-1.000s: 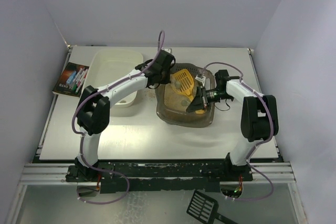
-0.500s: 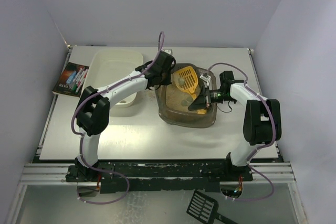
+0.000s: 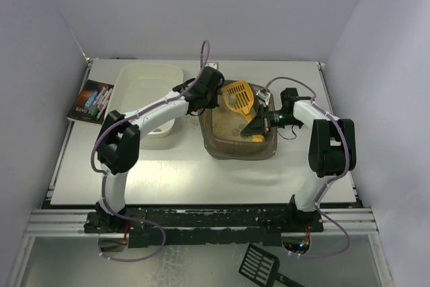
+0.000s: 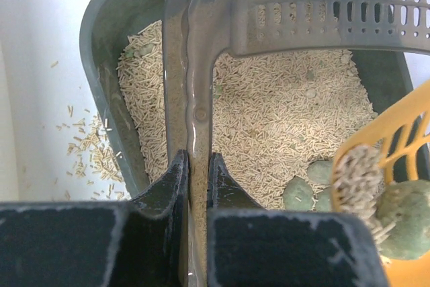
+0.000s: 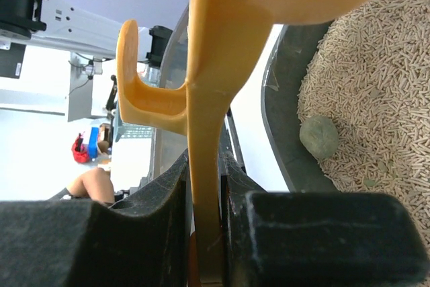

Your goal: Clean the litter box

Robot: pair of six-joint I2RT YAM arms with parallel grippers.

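The litter box [image 3: 236, 144] is a brown translucent tray of beige pellet litter [image 4: 282, 119] with grey-green lumps [image 4: 298, 193], standing mid-table. My left gripper [image 3: 209, 99] is shut on a separate translucent slotted frame held above it. My right gripper [image 3: 261, 123] is shut on the handle [image 5: 205, 132] of a yellow slotted scoop [image 3: 239, 99] held over the box. The scoop [image 4: 396, 186] carries a green lump [image 4: 406, 220] and some pellets. Another lump [image 5: 319, 137] lies in the litter by the box wall.
A white plastic tub [image 3: 149, 92] stands left of the litter box, with a box of markers [image 3: 91, 101] beyond it at the table's left edge. Spilled pellets [image 4: 87, 149] lie on the table between tub and box. A black scoop [image 3: 259, 263] lies below the table's front rail.
The right gripper has moved the yellow scoop only a little and kept it over the box. The left gripper has kept its hold on the translucent frame.
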